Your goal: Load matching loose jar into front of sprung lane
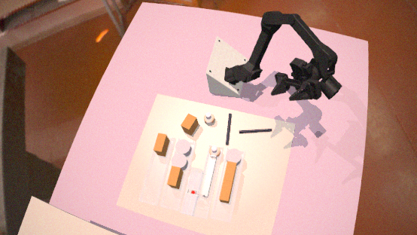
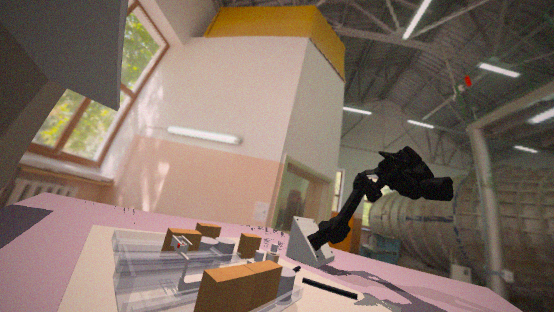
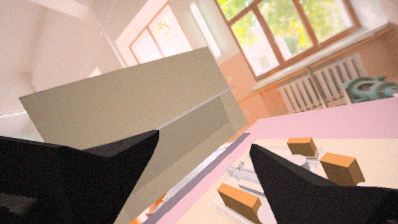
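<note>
The loose jar (image 1: 209,120) (image 2: 273,257), pale tan with a white lid, stands upright beyond the front ends of the lanes, beside a loose orange box. A matching jar (image 1: 214,151) stands near the front end of the sprung lane, with a long white strip (image 1: 209,177) behind it. The front stop and pusher plate are too small and clear to make out. My gripper (image 1: 282,96) (image 3: 205,141) is wide open and empty, raised to the right of the robot's base, far from both jars. Neither jar can be made out in the wrist view.
Neighbouring lanes hold grey round tubs (image 1: 184,146) (image 1: 234,156) and orange boxes (image 1: 175,177) (image 1: 228,182) (image 2: 240,287). The loose orange box (image 1: 189,123) (image 2: 249,245) is left of the loose jar. Two dark bars (image 1: 229,129) (image 1: 255,131) lie to its right. A red-marked clear piece (image 1: 193,192) is left of the strip.
</note>
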